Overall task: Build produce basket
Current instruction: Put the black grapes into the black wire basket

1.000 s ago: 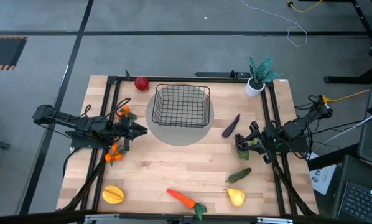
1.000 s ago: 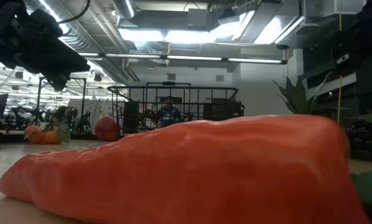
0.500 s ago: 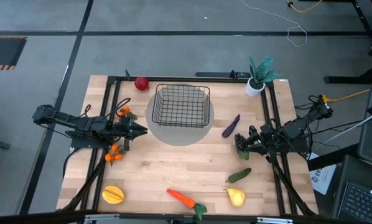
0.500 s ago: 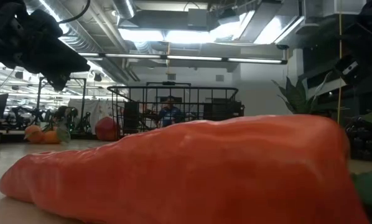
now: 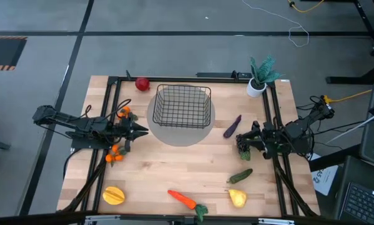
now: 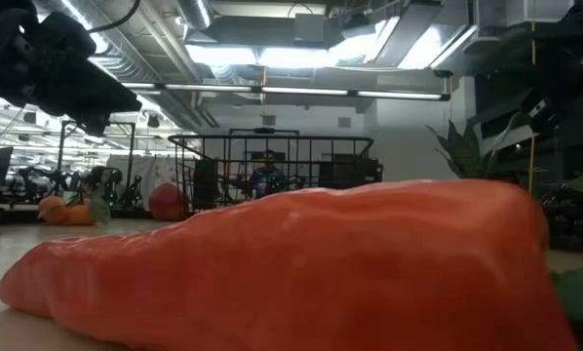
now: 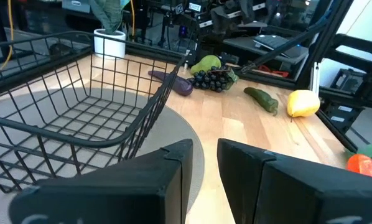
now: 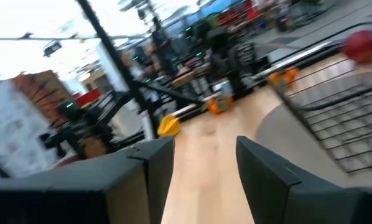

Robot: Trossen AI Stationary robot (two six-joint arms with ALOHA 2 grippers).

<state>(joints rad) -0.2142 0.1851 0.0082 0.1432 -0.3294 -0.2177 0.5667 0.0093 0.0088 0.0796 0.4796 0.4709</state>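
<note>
Now: left claw (image 5: 143, 131) slightly apart beside basket (image 5: 182, 104) | right claw (image 5: 242, 141) apart over grapes (image 5: 243, 152) | basket empty

Basket (image 5: 182, 105): black wire mesh, rectangular, upright, empty, upper centre of the high view.
Apple (image 5: 142, 84): red, upper left of basket.
Oranges (image 5: 115, 155): left.
Eggplant (image 5: 232, 125): purple, right of basket.
Grapes (image 5: 243, 144): dark, right.
Cucumber (image 5: 240, 176), pear (image 5: 237, 198), carrot (image 5: 182, 199), yellow-orange fruit (image 5: 114, 195): along the bottom.

Overhead looks straight down; low camera sits against the carrot (image 6: 291, 263).
</note>
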